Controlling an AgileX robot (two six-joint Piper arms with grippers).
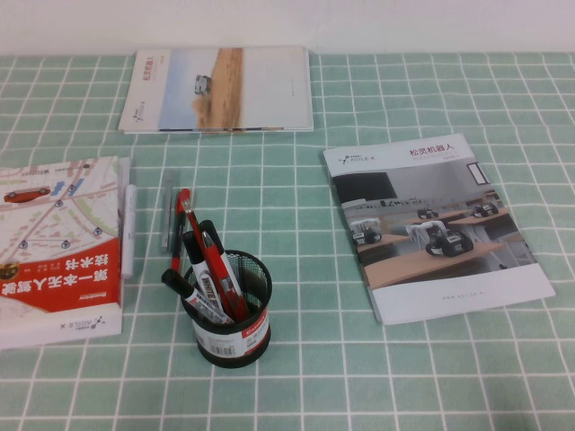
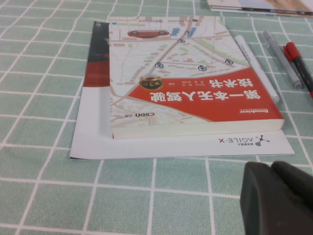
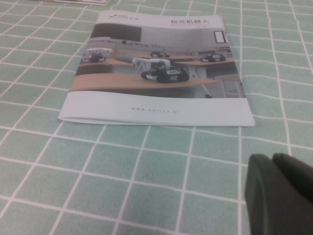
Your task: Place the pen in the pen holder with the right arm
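Green-checked tabletop (image 1: 377, 377). Holder (image 1: 228, 314), lower centre, already contains three black pens (image 1: 199, 265), light, rigid, smooth; grasp mid-barrel. Left claw (image 2: 276, 198) and right claw (image 3: 279, 193) appear only at wrist-view corners, fingers together.

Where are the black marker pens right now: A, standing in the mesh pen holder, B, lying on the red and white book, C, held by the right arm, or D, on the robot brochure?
A: all three black marker pens stand in the pen holder with red pens; neither gripper appears in the high view.
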